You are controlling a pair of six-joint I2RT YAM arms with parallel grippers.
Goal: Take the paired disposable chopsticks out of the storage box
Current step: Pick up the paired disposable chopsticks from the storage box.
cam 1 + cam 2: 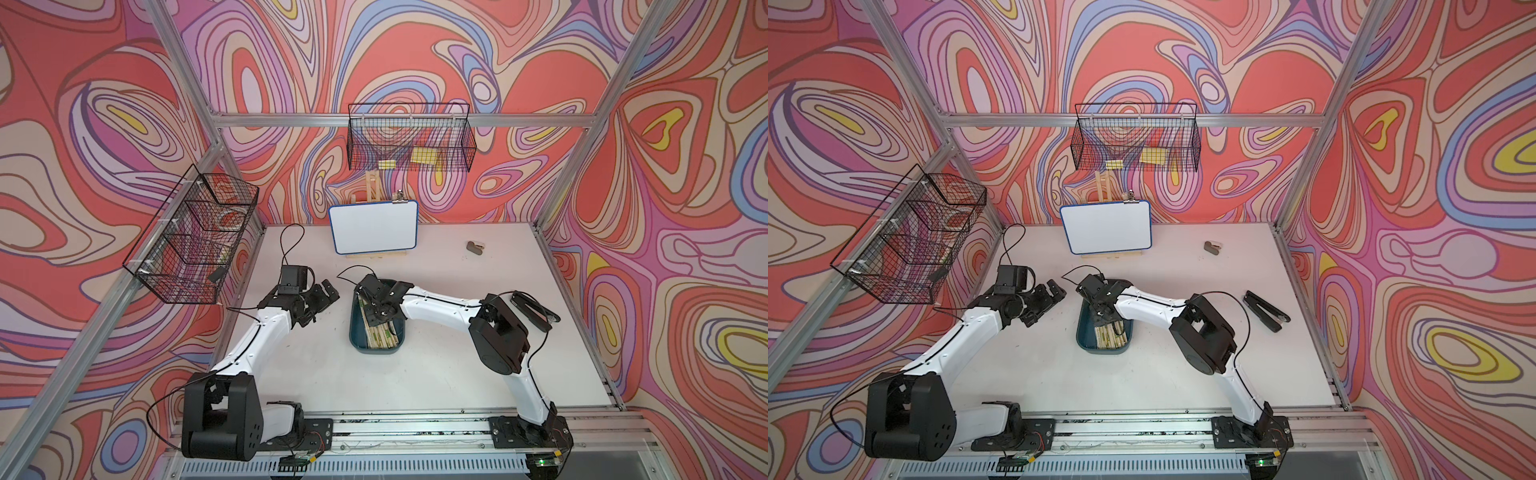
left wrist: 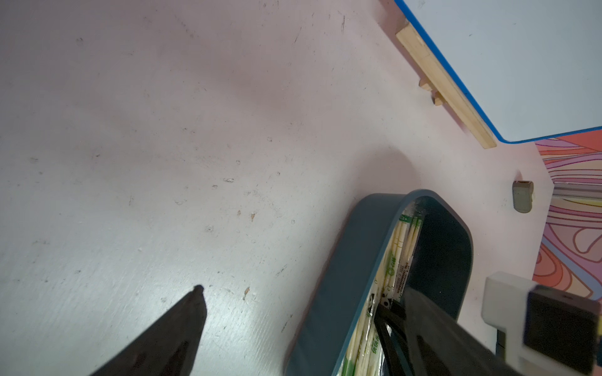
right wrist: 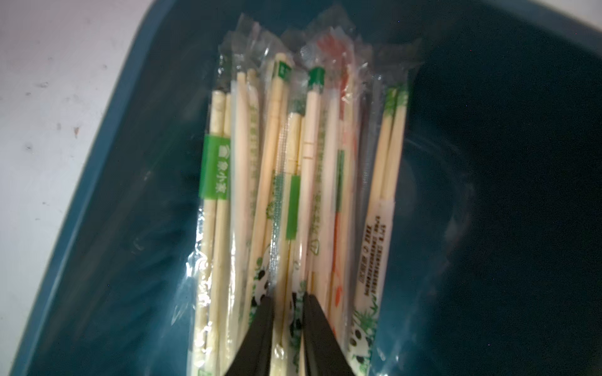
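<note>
Box: the storage box [image 1: 356, 332], dark teal, sits on the white table [image 1: 436, 365] between the two arms. It is in front of the blue-edged whiteboard [image 1: 374, 226], which stands on a small wooden easel [image 1: 372, 183].

The paired disposable chopsticks [image 3: 283, 162] all lie inside the box, lengthwise, in one loose bundle. In the right wrist view I see bare box floor on either side of the bundle.

Labels, right wrist view: the sleeves are clear plastic.
- One carries a green band with a white logo and white Chinese characters, too soft for me to read with certainty.
- Several show panda-and-bamboo prints in black, white and green.
- One has red-orange print.
- One has rows of small dark text that I cannot read.
- In the left wrist view the green printing on the sleeves is just as unreadable.

Right gripper [image 3: 288, 298]: down in the far half of the box, with its fingers only narrowly parted. One panda-printed sleeve lies between them. I cannot tell whether the pads press on it or merely straddle it.

Left gripper [image 1: 323, 293]: hovers over the table just beside the box's left long side, apart from it. Its fingers [image 2: 182, 325] are spread wide with nothing between them.

A black stapler [image 1: 534, 311] lies well to the right of the box, near the table's edge.
</note>
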